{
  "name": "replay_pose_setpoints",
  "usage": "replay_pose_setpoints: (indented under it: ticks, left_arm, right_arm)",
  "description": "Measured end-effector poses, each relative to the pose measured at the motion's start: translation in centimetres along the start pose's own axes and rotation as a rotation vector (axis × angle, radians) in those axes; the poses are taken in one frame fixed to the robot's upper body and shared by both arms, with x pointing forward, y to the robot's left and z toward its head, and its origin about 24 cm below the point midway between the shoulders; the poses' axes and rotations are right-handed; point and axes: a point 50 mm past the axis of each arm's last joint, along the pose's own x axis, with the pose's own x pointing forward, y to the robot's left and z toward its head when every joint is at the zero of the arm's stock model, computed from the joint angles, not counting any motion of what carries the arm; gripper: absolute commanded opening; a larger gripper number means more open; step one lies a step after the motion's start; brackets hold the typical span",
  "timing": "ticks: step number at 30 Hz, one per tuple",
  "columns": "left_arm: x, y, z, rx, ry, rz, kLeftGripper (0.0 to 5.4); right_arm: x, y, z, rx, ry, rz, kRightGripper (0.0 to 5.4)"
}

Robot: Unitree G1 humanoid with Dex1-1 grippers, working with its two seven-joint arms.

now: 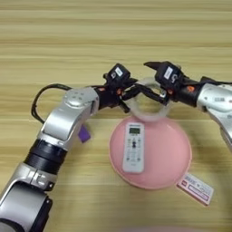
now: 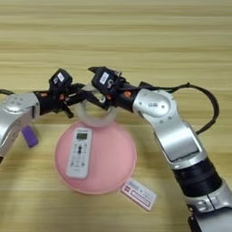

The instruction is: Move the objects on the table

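Left eye view: your left gripper (image 1: 129, 93) and right gripper (image 1: 154, 93) meet at the tape roll (image 1: 149, 100), the left pinching its rim and the right opening, just beyond the pink plate (image 1: 179, 149)'s far edge. Purple block (image 1: 84, 134) lies nearer your left arm, mid-table (image 1: 116, 41).

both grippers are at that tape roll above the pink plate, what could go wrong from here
1. The left gripper and right gripper both meet at the clear tape roll; with only the left pinching it, it may slip or twist free.
2. The roll hangs over the pink plate's far rim, so a drop could land on the white remote control.
3. The purple block lies by the left forearm and might get swept.
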Motion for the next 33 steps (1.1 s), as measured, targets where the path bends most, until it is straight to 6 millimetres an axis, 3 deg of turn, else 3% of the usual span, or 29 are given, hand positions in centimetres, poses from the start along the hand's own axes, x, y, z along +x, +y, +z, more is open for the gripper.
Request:
replay_pose_setpoints:
  ticks: [16,26,33]
  left_arm:
    - [0.1,-0.2,-0.1,-0.007,-0.003,-0.007,0.96]
    - [0.1,-0.2,-0.1,-0.01,-0.004,-0.007,0.96]
    - [-0.1,0.0,-0.1,-0.017,-0.013,-0.007,0.96]
  right_arm:
    - [-0.3,-0.3,0.1,0.01,-0.009,-0.006,5.37]
    - [-0.9,-1.6,0.5,0.016,-0.036,-0.059,5.4]
    - [-1.7,-3.9,0.2,0.083,-0.079,-0.174,5.4]
